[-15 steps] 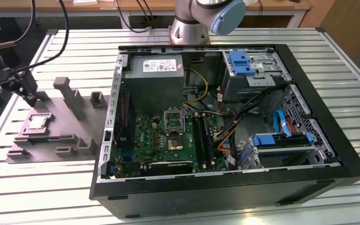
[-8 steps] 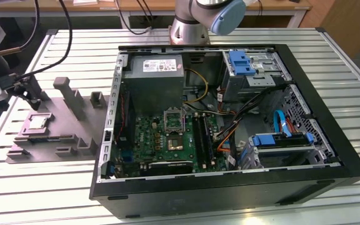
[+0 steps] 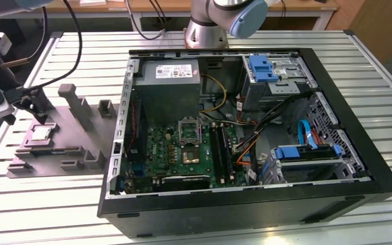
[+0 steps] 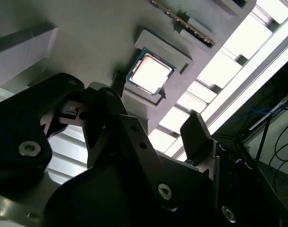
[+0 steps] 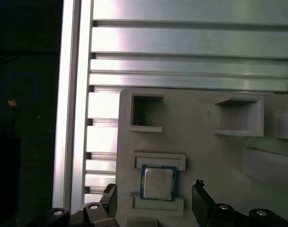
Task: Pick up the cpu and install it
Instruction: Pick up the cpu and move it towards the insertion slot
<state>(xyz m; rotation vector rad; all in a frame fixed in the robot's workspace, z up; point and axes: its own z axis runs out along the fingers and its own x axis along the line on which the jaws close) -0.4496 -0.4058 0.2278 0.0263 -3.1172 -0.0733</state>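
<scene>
The cpu [image 5: 157, 182] lies flat in a recess of the grey fixture [image 3: 80, 140]. The fixture sits on the slatted metal tabletop [image 3: 80, 51], on the exterior view's left of the open case [image 3: 250, 209]. The claw [image 5: 156, 196] hangs open above the cpu, one finger on either side of it.

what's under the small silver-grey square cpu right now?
The small silver-grey square cpu lies in a shallow pocket of the grey plastic fixture, framed by raised ledges. The pocket floor beneath it is covered.

The cpu [image 3: 41, 133] rests on grey fixture [image 3: 80, 137] beside computer case [image 3: 250, 206]
</scene>
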